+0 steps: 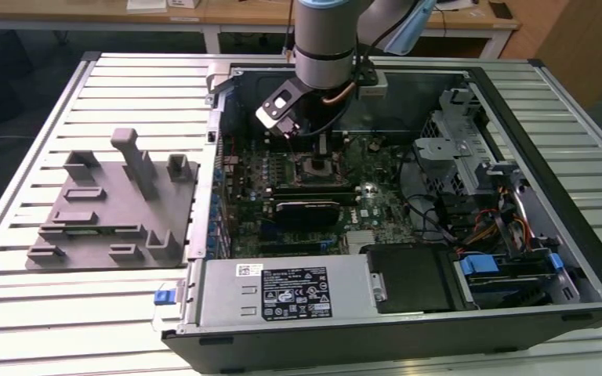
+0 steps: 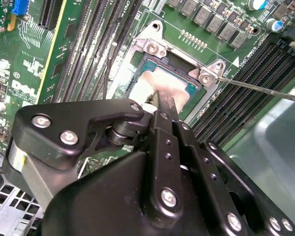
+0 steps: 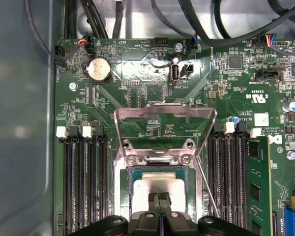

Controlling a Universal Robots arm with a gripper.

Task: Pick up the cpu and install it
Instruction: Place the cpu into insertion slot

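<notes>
The cpu (image 3: pixel 143 192), a silvery square plate with a thin green rim, lies flat inside the motherboard socket (image 3: pixel 160 158); the socket's metal load plate (image 3: pixel 164 112) stands hinged up behind it. In the second wrist view the cpu (image 2: pixel 179 84) also sits within the socket frame (image 2: pixel 152 46). My gripper (image 3: pixel 160 202) is shut, both black fingertips pressed together over the middle of the chip's top plate, either touching it or just above it, with nothing between them. In the exterior view the gripper (image 1: pixel 322 147) hangs straight over the socket (image 1: pixel 320 167) inside the open computer case.
Memory slots (image 3: pixel 83 182) flank the socket on both sides, one filled with a green module (image 3: pixel 258 182). The thin retention lever (image 2: pixel 265 89) sticks out beside the socket. A grey moulded tray (image 1: pixel 103 211) lies on the slatted table at the exterior view's left. Cables and drive cages (image 1: pixel 469 157) crowd the case.
</notes>
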